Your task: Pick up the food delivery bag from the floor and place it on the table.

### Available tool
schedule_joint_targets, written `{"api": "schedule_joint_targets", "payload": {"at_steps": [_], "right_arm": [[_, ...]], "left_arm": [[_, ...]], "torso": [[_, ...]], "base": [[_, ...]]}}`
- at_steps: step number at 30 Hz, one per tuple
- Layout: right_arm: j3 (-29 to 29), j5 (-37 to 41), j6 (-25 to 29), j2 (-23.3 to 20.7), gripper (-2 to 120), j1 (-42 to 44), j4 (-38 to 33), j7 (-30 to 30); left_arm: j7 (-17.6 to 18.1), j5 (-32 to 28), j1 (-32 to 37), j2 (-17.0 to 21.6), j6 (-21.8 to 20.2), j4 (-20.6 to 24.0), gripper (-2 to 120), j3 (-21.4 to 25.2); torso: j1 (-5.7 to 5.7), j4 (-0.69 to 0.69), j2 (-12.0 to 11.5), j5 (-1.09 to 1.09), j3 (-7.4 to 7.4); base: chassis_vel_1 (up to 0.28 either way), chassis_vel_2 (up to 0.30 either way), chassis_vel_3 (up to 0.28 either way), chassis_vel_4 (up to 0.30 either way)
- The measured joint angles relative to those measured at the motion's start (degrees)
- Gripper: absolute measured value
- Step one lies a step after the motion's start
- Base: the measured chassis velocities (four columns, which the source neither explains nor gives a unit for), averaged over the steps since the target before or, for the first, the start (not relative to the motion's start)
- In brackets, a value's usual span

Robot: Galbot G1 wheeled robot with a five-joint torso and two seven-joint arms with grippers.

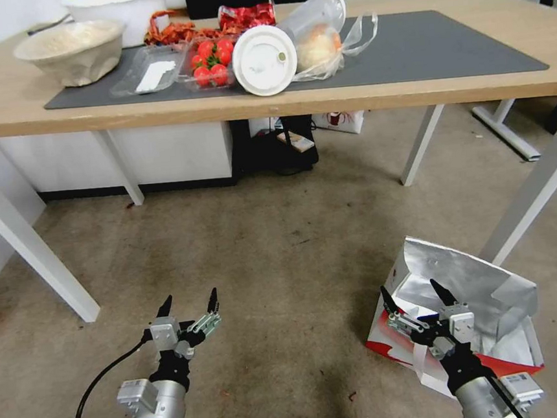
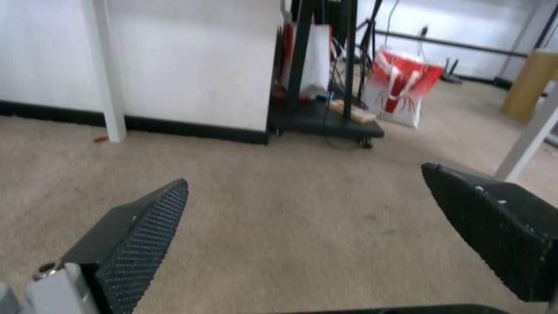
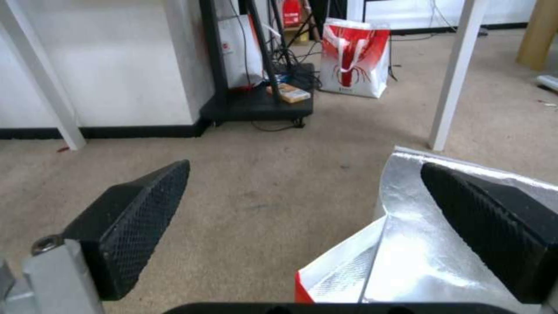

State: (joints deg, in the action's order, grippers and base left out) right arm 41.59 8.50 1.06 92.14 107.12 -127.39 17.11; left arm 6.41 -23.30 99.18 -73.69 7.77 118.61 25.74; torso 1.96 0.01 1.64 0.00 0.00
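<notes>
While the food delivery bag [image 1: 487, 295] sits on the floor [image 1: 283, 260], I see right gripper [image 1: 418, 301] above it, left gripper [image 1: 189, 306] well apart, both jaws spread.

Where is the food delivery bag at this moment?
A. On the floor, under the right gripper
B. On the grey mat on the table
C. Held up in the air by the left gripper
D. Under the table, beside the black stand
A: the food delivery bag stands open on the floor, with the right gripper over it, fingers open.
</notes>
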Motion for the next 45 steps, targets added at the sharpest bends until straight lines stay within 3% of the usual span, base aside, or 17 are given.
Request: {"api": "schedule_joint_targets", "payload": {"at_steps": [10,31,35,39,45], "right_arm": [[-0.12,0.22,0.23,-0.1,100,0.36,-1.3,0.18],[3.31,7.45,4.44,-4.49,100,0.44,0.94,5.07],[5.52,9.42,4.91,-7.57,100,-0.14,1.92,5.99],[8.14,12.41,5.2,-15.1,100,-1.05,4.42,4.58],[10.55,14.0,3.48,-21.99,100,-1.66,6.57,3.26]], "left_arm": [[-2.6,-1.07,0.12,1.52,4.96,-1.49,100,1.76],[-3.8,-3.76,-0.17,1.97,3.52,0.11,100,1.83],[-3.83,-3.74,-0.13,2.18,3.5,0.11,100,1.79],[-3.84,-4.18,-0.25,2.58,3.52,-0.35,100,1.43],[-3.8,-4.17,-0.56,2.57,3.52,-0.46,100,0.9]], "torso": [[0.03,0.0,0.15,-0.01,0.0],[0.05,0.0,0.28,0.0,0.0],[0.05,0.0,0.3,0.0,0.0],[0.06,0.0,0.31,0.02,0.0],[0.06,0.0,0.33,0.02,0.0]], "base": [[0.0,0.0,0.0,0.0],[0.0,0.0,0.0,0.0],[0.0,0.0,0.0,0.0],[0.0,0.0,0.0,0.0],[0.0,0.0,0.0,0.0]]}}
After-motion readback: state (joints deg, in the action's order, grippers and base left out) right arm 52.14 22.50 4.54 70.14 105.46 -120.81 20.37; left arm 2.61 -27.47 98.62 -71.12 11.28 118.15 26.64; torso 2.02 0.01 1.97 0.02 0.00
